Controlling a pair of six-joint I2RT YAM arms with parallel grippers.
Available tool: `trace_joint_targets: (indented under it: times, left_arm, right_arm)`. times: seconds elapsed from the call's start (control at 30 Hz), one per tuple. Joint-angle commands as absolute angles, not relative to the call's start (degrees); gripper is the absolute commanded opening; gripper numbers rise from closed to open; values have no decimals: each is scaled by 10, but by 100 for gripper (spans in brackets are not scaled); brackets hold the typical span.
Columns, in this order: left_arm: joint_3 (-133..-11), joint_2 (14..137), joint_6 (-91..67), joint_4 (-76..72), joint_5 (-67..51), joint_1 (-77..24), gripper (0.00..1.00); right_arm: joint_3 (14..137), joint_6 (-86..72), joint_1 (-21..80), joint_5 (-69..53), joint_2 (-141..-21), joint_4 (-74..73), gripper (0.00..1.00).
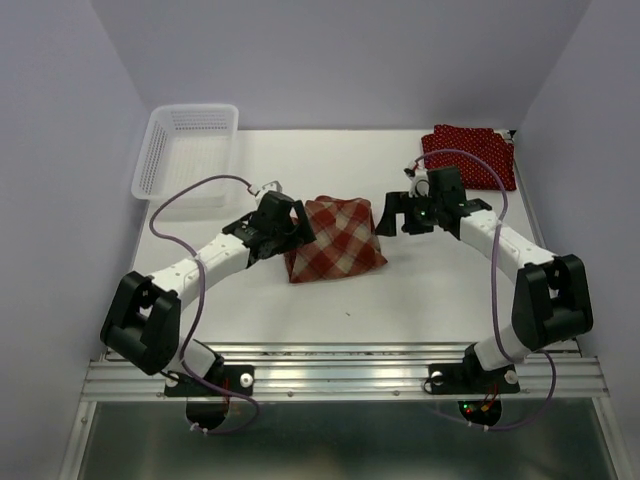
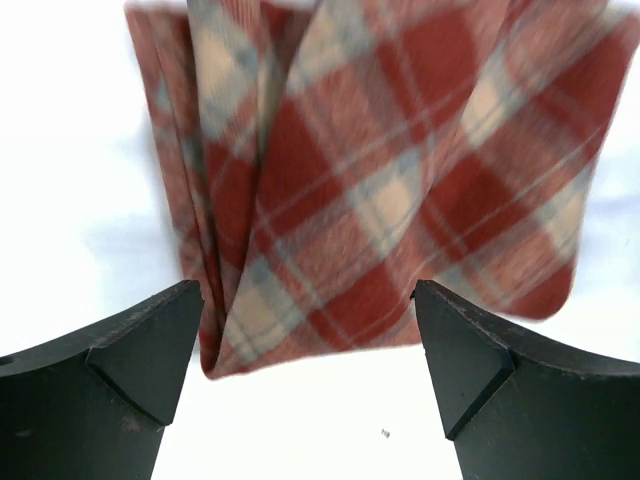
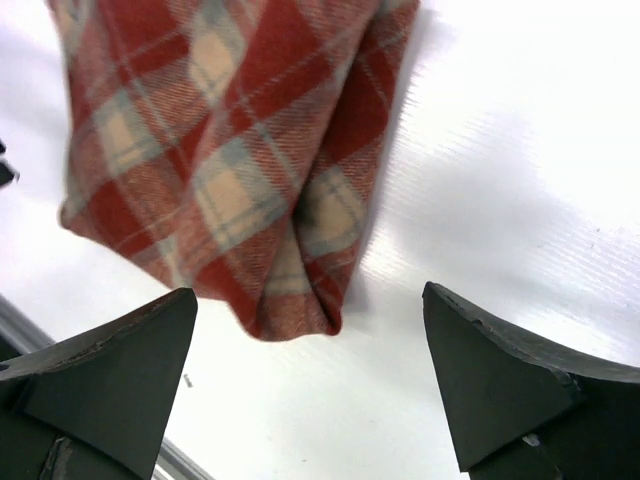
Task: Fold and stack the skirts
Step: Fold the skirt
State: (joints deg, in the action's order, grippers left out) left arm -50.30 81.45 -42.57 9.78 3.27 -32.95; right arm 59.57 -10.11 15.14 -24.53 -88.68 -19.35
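Note:
The red-and-cream plaid skirt (image 1: 335, 240) lies folded on the white table, mid-way between the arms. My left gripper (image 1: 298, 228) hovers at its left edge, open, with nothing between the fingers. In the left wrist view the plaid skirt (image 2: 380, 170) fills the upper part, just beyond my left gripper (image 2: 310, 330). My right gripper (image 1: 392, 214) stands open and empty close to the skirt's upper right corner. The right wrist view shows a folded corner of the skirt (image 3: 220, 150) ahead and left of the right gripper (image 3: 310, 340). A dark red polka-dot skirt (image 1: 470, 155) lies at the back right.
A white slotted plastic basket (image 1: 190, 150) stands at the back left corner. Purple walls close in the table on the left, back and right. The metal rail (image 1: 340, 375) with the arm bases runs along the near edge.

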Motion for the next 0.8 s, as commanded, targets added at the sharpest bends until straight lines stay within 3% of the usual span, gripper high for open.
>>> trace_joint_targets:
  times: [0.0,0.17,0.33,0.5,0.63,0.73,0.77]
  left_arm:
    - [-587,810,-393,147,130,-318,99]
    - [-651,885,-345,108,61,-282,99]
    - [-687,967,-313,72,10,-272,99]
    - [-722,1033,-296,74,3,-272,96]
    - [-739,1068,-301,96,23,-264,81]
    - [-727,1069,-311,98,43,-249,59]
    - [-718,1068,-313,96,47,-241,56]
  right_arm:
    - [631,-105,161,-307,-854,-202,100]
    - [649,-124,205,-453,-874,-126,100]
    - [718,-117,244,-442,-953,-167,100]
    - [702,-126,244,-389,-1004,-159,100]
    - [693,-131,225,-381,-1058,-156,100]
    - [679,-140,201,-371,-1091,-152,100]
    - [674,-139,188,-370,-1096,-145,100]
